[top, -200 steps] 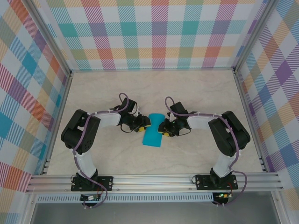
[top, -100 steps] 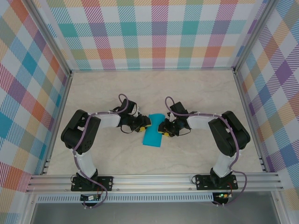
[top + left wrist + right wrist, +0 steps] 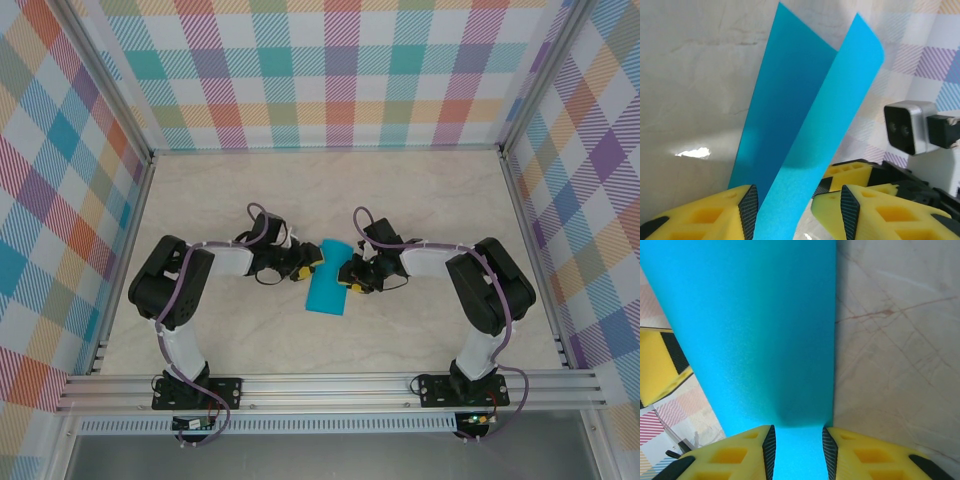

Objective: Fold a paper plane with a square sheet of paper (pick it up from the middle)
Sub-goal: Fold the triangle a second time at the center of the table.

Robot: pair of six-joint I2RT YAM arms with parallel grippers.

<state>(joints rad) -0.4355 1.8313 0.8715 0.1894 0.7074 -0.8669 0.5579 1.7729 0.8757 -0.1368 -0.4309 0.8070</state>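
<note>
My right end effector (image 3: 798,440) stands part open over one edge of the square sheet of paper (image 3: 750,330), which is folded over at the middle of the table (image 3: 420,200). My left end effector (image 3: 799,212) stands half open around the opposite edge, one pad clear.

From my station, the thin teal-blue square sheet of paper (image 3: 805,145) looks matt. It is smooth apart from one fold, and a fine grain shows close up in the right wrist view (image 3: 755,330). The pale marbled desk (image 3: 420,200) is smooth with a slight sheen, and a glare spot shows at the left of the left wrist view. The left end effector (image 3: 799,207) and right end effector (image 3: 798,447) have matt yellow plastic fingers (image 3: 705,220) faced with black, finely textured pads (image 3: 749,207). Silver brushed-metal rails (image 3: 330,385) line the bottom of the overhead view.
</note>
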